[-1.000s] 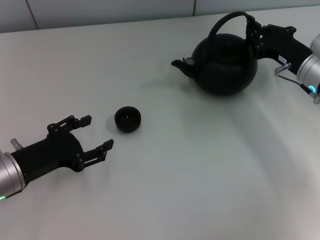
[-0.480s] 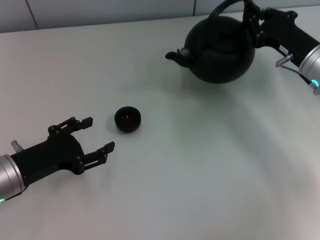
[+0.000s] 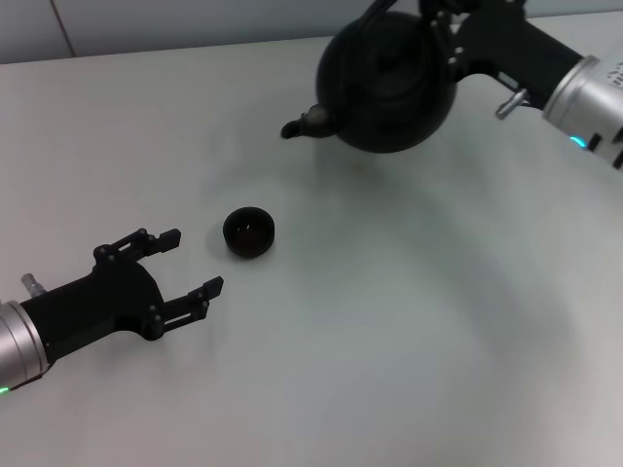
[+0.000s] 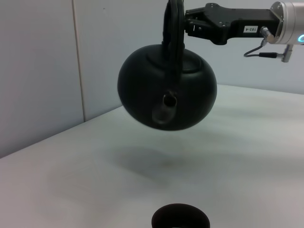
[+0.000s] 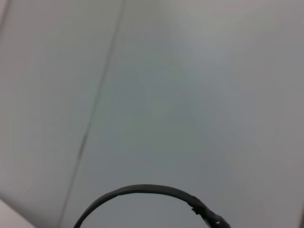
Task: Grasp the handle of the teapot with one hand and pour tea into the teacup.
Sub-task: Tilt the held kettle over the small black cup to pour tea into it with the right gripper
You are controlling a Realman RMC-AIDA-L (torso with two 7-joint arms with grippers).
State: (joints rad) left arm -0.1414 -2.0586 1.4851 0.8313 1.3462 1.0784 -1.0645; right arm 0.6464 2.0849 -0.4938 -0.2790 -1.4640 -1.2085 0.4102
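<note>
The round black teapot (image 3: 389, 83) hangs in the air above the white table, at the back right, its spout (image 3: 302, 124) pointing left. My right gripper (image 3: 443, 21) is shut on the arched handle (image 3: 375, 15) at the pot's top. The left wrist view shows the teapot (image 4: 166, 90) hanging from the handle (image 4: 175, 28) in the right gripper (image 4: 194, 26), spout facing the camera. The right wrist view shows only the handle's arc (image 5: 142, 190). The small dark teacup (image 3: 249, 232) stands on the table, left of and nearer than the pot; its rim (image 4: 180, 221) shows in the left wrist view. My left gripper (image 3: 195, 261) rests open just left of the cup. No tea is visible.
The white table (image 3: 389, 341) spreads wide around the cup. A pale wall (image 3: 195, 19) with a vertical seam runs along the table's back edge. The teapot's shadow (image 3: 409, 185) lies on the table below it.
My right gripper has lifted the teapot off the table and carried it left, toward the teacup. The left arm and the cup have not moved.
</note>
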